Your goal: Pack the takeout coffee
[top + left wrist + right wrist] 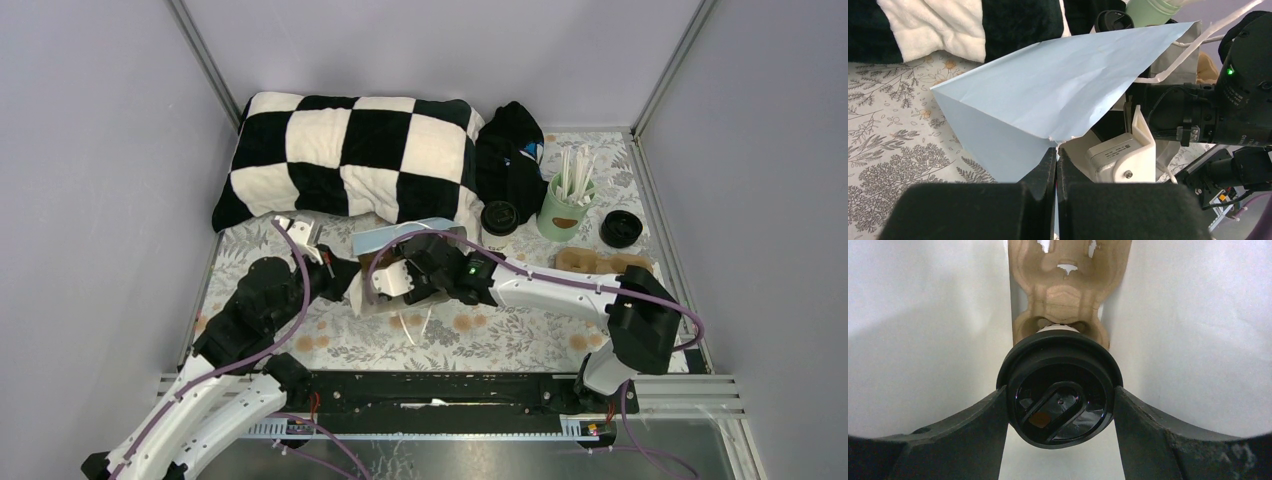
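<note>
My left gripper [1056,155] is shut on the torn rim of a light-blue paper bag [1048,80], which stands upright with its mouth open. My right gripper [1060,410] reaches inside the bag [400,240]. Its fingers [983,425] press both sides of the black lid of a takeout coffee [1060,390]. The cup sits at a pocket of a brown pulp carrier [1068,285] inside the bag; whether it rests in it I cannot tell. One more takeout coffee stands at the back right.
A mint-green cup of white sticks [565,208] stands between that coffee and a flat black round thing. Another brown carrier [600,262] lies by the right arm. A checkered pillow [350,155] and black cloth [510,150] fill the back. The bag's white inner walls [923,315] close round my right gripper.
</note>
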Robot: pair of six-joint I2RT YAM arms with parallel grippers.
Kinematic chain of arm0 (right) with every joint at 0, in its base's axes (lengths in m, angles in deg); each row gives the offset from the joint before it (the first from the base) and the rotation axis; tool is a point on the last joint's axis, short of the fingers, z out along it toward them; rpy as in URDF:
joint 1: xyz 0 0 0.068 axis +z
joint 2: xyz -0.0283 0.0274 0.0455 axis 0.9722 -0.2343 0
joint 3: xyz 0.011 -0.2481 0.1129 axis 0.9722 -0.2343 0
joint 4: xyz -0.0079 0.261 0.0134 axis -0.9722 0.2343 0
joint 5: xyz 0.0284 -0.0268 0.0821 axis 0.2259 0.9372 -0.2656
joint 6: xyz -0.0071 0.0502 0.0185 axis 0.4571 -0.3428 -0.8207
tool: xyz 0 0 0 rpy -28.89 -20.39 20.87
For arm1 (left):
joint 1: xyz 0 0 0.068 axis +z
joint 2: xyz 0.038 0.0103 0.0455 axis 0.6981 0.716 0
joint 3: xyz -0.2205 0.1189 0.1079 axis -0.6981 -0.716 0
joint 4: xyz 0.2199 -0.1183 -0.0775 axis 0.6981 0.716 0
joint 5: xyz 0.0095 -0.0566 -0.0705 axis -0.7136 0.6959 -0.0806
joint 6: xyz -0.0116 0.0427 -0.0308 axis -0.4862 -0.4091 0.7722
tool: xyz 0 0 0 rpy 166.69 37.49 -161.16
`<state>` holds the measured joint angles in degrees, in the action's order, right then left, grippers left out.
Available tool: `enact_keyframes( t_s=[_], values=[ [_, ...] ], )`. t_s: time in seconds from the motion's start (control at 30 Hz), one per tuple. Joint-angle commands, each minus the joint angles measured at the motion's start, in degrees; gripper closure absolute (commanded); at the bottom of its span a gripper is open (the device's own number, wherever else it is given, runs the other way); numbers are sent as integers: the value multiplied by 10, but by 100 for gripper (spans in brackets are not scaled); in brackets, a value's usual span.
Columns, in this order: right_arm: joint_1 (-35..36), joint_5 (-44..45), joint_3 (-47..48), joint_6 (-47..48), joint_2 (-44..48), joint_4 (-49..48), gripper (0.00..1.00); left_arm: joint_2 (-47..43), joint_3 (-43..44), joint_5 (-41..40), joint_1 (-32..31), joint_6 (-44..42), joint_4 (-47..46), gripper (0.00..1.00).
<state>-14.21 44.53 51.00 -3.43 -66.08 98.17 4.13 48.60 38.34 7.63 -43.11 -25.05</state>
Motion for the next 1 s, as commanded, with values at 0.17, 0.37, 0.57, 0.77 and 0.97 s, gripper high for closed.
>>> enact_keyframes(
  t_s=[0.17,0.37,0.57,0.77,0.97],
  values=[
    [-8,-55,5,-30,-28,-25,76,7,45,-15,0,13,23,100],
    [-8,-111,88,-98,-37,119,76,24,86,-16,0,19,53,100],
    [-4,-170,161,-182,-53,262,75,51,141,-16,0,45,108,100],
    [11,-224,168,-218,-57,333,73,79,195,-37,0,100,187,100],
    [12,-268,190,-220,-97,360,73,104,243,-92,0,143,255,100]
  ],
)
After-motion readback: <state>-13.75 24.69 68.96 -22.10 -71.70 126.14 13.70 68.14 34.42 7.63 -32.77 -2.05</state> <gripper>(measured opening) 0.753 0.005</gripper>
